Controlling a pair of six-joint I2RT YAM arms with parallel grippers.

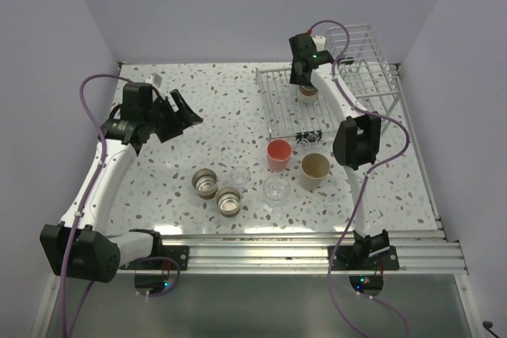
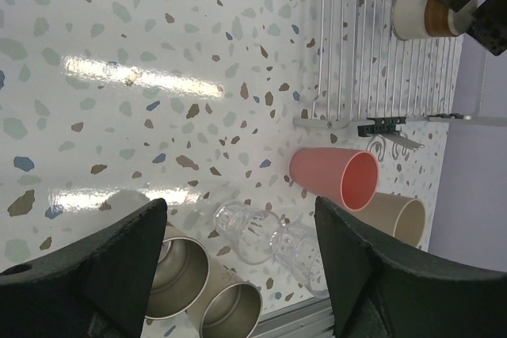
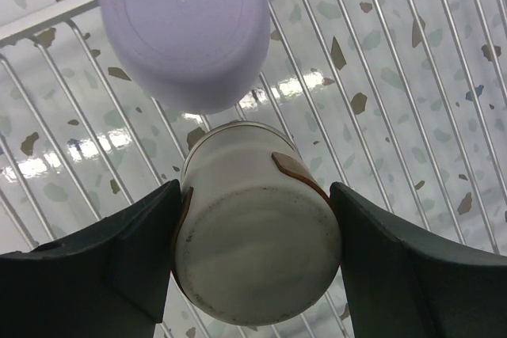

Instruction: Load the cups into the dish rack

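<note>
While the right gripper (image 3: 257, 275) clamps a brown-banded cup (image 3: 249, 195) upside down over the flat grid of the rack (image 1: 285, 112), just beside the inverted lavender cup (image 3: 186, 25), the left gripper (image 1: 181, 114) hangs wide open and empty above the table (image 1: 206, 93).

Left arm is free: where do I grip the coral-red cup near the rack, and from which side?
Grip the coral-red plastic cup by its side wall just under the rim, coming from its left with the open left gripper. It stands upright, mouth up; the taller beige cup crowds its right and the white wire dish rack sits just behind it.
</note>
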